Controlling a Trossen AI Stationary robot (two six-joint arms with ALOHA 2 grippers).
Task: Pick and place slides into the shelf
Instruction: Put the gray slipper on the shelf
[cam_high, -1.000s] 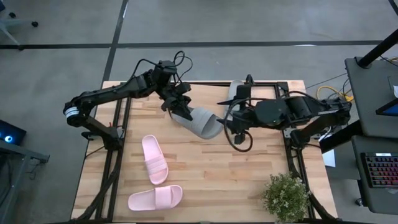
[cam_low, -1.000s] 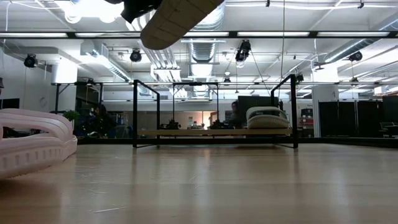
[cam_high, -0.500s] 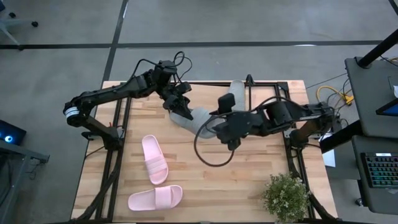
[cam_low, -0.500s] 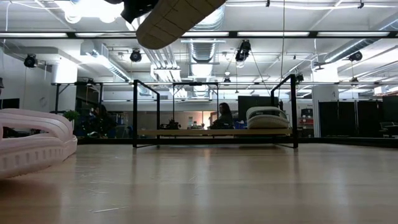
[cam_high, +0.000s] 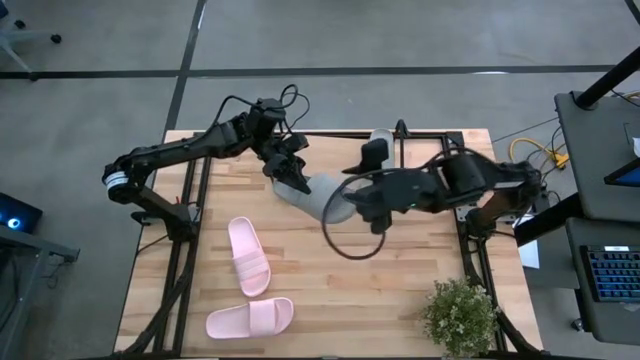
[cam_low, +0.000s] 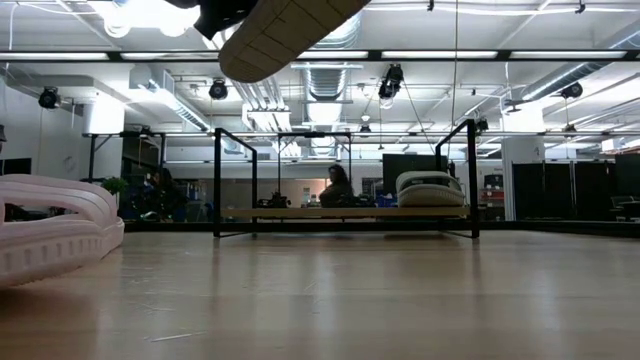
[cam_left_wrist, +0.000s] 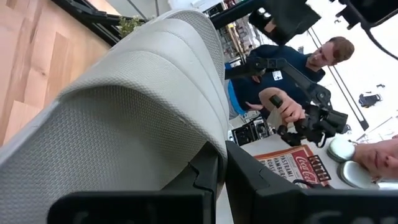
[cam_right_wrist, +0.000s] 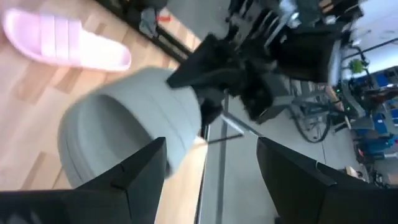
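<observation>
A light grey slide hangs in the air above the table's middle, held by my left gripper. In the low view its ribbed sole shows near the top. My right gripper is open and faces the slide's free end, which is off to one side, not between its fingers. I cannot tell whether it touches. The second grey slide rests sole-down on the shelf, near its right end. Two pale pink slides lie on the near left of the table. My left gripper pinches the grey slide's wide strap at its edge between its two fingers. It comes from the table's far left, slanting down. The slide is lifted clear of the table, and its free end points toward the right arm.
A small potted plant stands at the table's near right corner. The shelf's black frame runs along the far edge. A pink slide lies close to the low camera. People show in the room beyond the table.
My right gripper has turned a little, staying near the free end of the held grey slide. My left gripper has kept the slide aloft in nearly the same place.
</observation>
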